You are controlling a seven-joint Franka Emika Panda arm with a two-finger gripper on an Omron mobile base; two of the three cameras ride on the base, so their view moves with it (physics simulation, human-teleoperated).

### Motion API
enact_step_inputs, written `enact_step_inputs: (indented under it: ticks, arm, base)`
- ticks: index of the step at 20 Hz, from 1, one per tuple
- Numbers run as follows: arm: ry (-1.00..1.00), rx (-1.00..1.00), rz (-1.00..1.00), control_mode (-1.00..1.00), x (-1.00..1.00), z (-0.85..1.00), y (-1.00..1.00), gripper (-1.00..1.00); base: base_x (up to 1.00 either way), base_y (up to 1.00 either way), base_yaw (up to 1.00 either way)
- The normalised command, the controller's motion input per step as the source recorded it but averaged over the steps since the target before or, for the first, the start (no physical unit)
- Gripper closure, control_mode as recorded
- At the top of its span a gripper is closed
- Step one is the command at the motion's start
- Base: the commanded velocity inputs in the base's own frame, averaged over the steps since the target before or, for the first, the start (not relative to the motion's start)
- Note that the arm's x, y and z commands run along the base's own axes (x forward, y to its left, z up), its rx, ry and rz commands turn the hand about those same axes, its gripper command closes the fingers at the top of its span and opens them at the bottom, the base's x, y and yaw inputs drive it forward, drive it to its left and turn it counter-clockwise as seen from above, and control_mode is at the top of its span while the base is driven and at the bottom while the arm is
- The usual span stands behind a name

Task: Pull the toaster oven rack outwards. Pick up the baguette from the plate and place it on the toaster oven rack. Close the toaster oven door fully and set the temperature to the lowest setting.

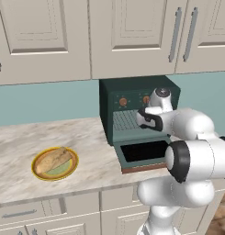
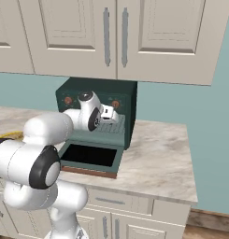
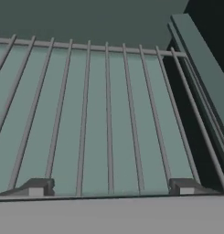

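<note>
Kitchen: marble counter (image 1: 22,142) running under cream cabinets (image 1: 132,27), teal wall behind.
Toaster oven (image 1: 114,94): sitting at the back of the counter, boxy, dark green, knobs across the upper front; the fingers are reaching into its mouth.
Toaster oven door (image 2: 90,158): lying folded down flat, below and behind the fingers, handle along the near edge.
Toaster oven rack (image 3: 109,119): lying inside the cavity directly ahead of and under the fingers; thin parallel wire bars with a cross bar at the far end.
Rack handling: judging it light, stiff and slick metal; probably sliding on side rails, so a straight level pull, no twisting. Best hold looks like the near edge bar, pinched mid-width, or hooking one bar.
Gripper (image 3: 111,188): hovering just over the rack's near part, jaws standing wide apart, nothing between them, not touching wire as far as I can tell.
Plate (image 1: 40,170): sitting on the counter well off to the fingers' left.
Baguette (image 1: 53,159): lying across the plate; judging it light, crusty, crushable, so grip mid-length across the short width, gently.
Risk: thin bars slipping out of a shallow pinch.
</note>
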Motion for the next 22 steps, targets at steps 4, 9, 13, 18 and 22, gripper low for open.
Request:
enact_step_inputs:
  ticks: [4,9,13,18,22]
  arm:
    - [0.11,0.0,-0.06,-1.0,0.02,-0.55,-0.19,-1.0]
    - [0.12,0.01,-0.08,-1.0,-0.37,-0.6,-0.33,-1.0]
    - [0.18,0.03,-0.04,-1.0,-0.95,-0.52,-0.43,-1.0]
    - [0.2,0.03,0.0,-1.0,-1.0,-0.57,-0.52,-1.0]
    - [0.23,0.0,0.0,-1.0,-1.0,-0.5,-0.53,-1.0]
  base:
    - [0.0,0.0,0.0]
    - [0.0,0.0,0.0]
    - [0.0,0.0,0.0]
    - [0.0,0.0,0.0]
    - [0.0,0.0,0.0]
